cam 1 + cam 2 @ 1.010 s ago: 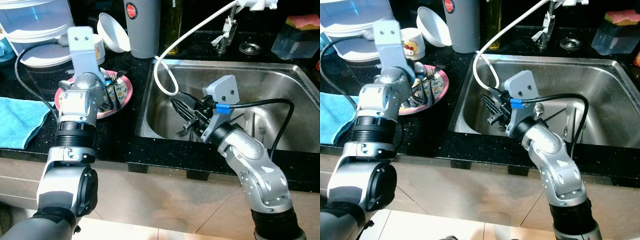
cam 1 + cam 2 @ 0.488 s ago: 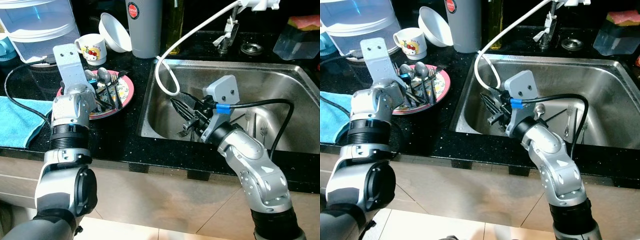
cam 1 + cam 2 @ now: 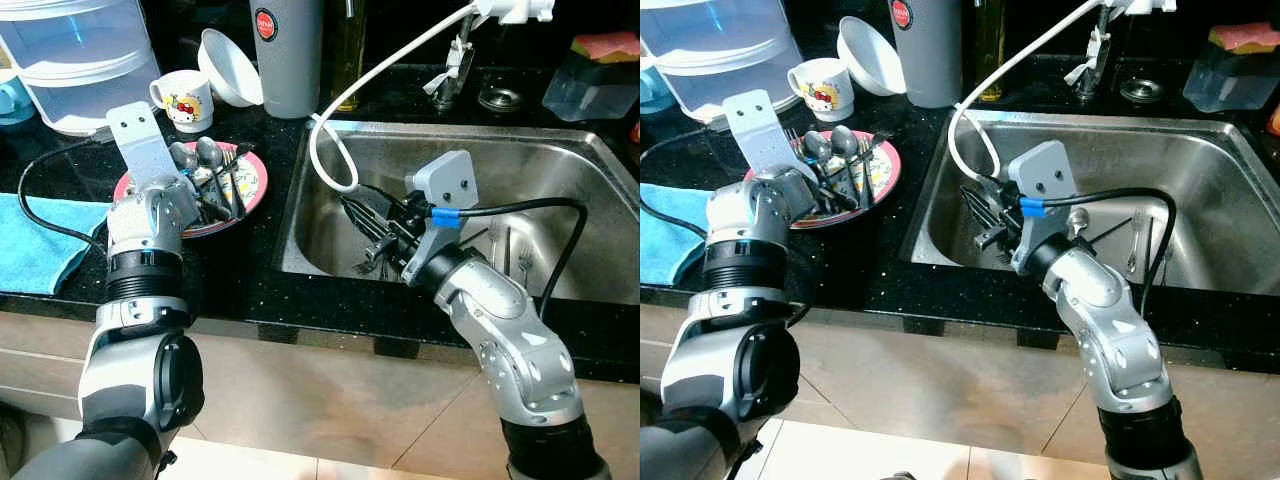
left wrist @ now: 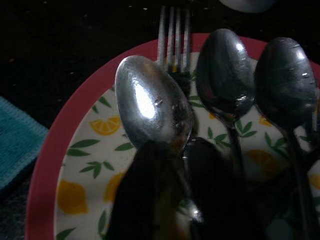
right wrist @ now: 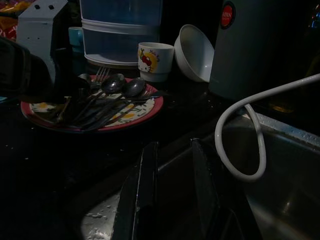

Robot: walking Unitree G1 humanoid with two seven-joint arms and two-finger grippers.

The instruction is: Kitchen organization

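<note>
Resting on the red-rimmed lemon-print plate [image 3: 250, 190] near the counter's front edge are three spoons [image 4: 152, 107] and at least two forks. The left gripper [image 4: 175, 200] hovers over them; it is spread. Above the sink [image 3: 560, 170], the right gripper [image 5: 172, 195] hangs spread and empty, near the front-left corner.

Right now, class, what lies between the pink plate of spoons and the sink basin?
A bare strip of black countertop separates the pink plate from the sink basin, seen in both eye views.
</note>
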